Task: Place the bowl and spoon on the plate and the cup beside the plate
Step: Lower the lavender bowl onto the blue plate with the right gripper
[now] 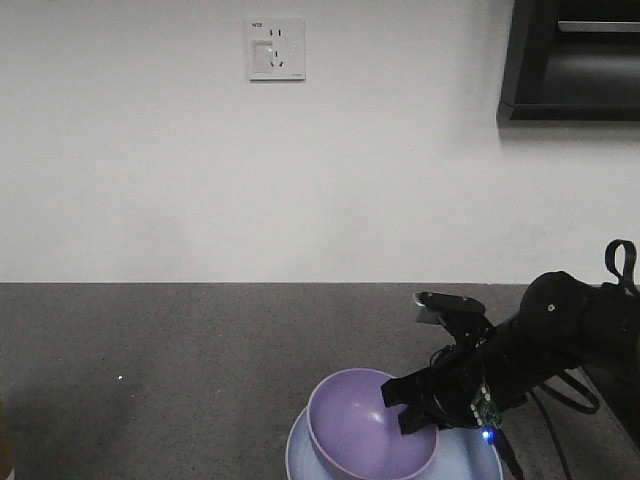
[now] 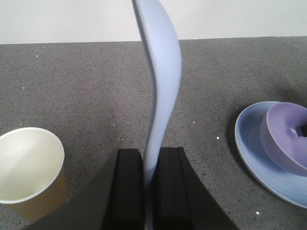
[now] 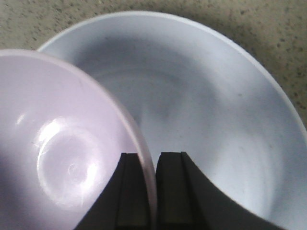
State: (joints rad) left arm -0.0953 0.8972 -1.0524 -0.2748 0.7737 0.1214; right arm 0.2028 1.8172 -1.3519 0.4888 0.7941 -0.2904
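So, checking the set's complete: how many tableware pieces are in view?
4. The pale blue plastic spoon is clamped in the left hand; the brown paper cup stands on the counter; the lavender plastic bowl, rim pinched by the right hand, tilts over the round pale blue plate.

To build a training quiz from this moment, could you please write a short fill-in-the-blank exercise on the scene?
The left gripper is shut on the ____.
The right gripper pinches the rim of the ____.
That tilted item is over the pale blue ____.
The brown paper ____ stands upright on the counter.
Missing: spoon, bowl, plate, cup.
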